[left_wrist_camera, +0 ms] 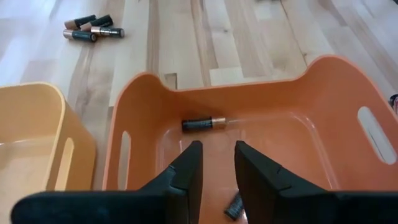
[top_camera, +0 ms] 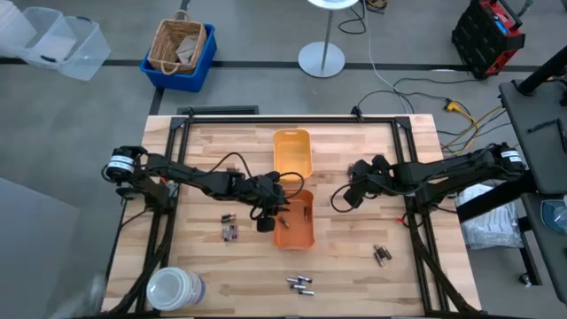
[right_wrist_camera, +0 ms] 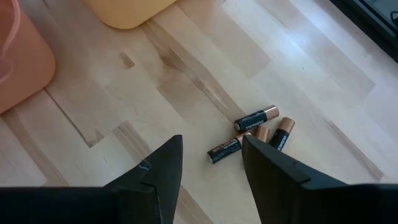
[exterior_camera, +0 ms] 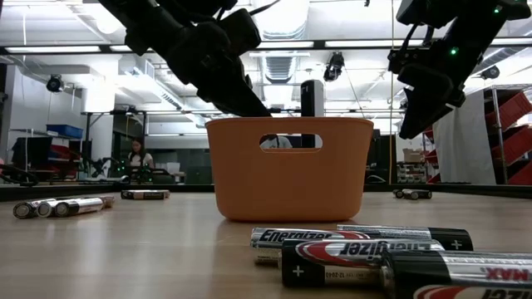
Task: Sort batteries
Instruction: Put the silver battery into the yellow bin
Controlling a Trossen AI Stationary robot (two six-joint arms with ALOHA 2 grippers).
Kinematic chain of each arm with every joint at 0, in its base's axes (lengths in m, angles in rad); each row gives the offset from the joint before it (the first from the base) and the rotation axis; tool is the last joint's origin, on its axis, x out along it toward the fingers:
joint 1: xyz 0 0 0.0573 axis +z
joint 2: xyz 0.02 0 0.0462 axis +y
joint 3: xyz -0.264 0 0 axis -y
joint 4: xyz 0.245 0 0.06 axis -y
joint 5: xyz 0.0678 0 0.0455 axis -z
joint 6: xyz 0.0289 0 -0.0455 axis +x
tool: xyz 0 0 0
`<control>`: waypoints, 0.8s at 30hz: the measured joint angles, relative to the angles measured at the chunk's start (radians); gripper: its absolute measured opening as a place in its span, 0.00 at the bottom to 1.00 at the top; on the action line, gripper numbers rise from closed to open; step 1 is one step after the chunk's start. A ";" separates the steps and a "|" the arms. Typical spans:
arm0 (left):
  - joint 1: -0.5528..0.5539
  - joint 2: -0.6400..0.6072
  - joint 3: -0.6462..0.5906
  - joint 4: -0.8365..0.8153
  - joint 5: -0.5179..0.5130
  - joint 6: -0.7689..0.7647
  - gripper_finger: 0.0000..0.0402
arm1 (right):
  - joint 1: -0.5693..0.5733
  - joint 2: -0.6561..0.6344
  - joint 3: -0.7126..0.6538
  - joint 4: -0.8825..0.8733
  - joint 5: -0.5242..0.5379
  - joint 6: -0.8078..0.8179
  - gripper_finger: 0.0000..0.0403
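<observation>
An orange tray (top_camera: 297,226) stands mid-table with a yellow-orange tray (top_camera: 292,151) just beyond it. Two batteries lie on the orange tray's floor, one (left_wrist_camera: 203,124) ahead of my fingers and one (left_wrist_camera: 234,205) under them. My left gripper (left_wrist_camera: 217,152) hovers open over the tray's left part (top_camera: 267,220), nothing between its fingers. My right gripper (right_wrist_camera: 211,149) hangs open above bare wood right of the trays (top_camera: 344,197); a cluster of batteries (right_wrist_camera: 255,134) lies on the table beyond its fingertips. More batteries lie in groups at the left (top_camera: 229,227), near edge (top_camera: 300,284) and right (top_camera: 382,255).
A white round container (top_camera: 174,289) sits at the near left corner. Black frame rails run along the table's far edge (top_camera: 283,120) and sides. Bare wood lies between the orange tray and the right battery group.
</observation>
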 joint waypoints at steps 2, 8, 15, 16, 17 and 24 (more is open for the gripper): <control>-0.002 -0.001 0.000 0.000 0.000 -0.005 0.19 | 0.000 0.000 0.000 0.000 0.000 0.000 0.38; -0.008 -0.004 0.000 -0.005 0.000 -0.045 0.19 | 0.000 0.000 -0.002 0.000 0.000 0.000 0.36; -0.048 -0.057 0.000 -0.034 0.000 -0.111 0.19 | 0.000 0.000 -0.002 -0.001 0.000 0.000 0.37; -0.054 -0.068 0.001 -0.043 0.000 -0.136 0.19 | 0.000 0.000 -0.002 -0.001 0.000 0.000 0.37; -0.059 -0.079 0.001 -0.056 0.000 -0.168 0.19 | 0.000 0.000 -0.002 -0.001 0.000 0.000 0.38; -0.099 -0.149 0.001 -0.208 0.000 -0.446 0.19 | 0.000 0.000 -0.003 -0.001 0.000 0.000 0.41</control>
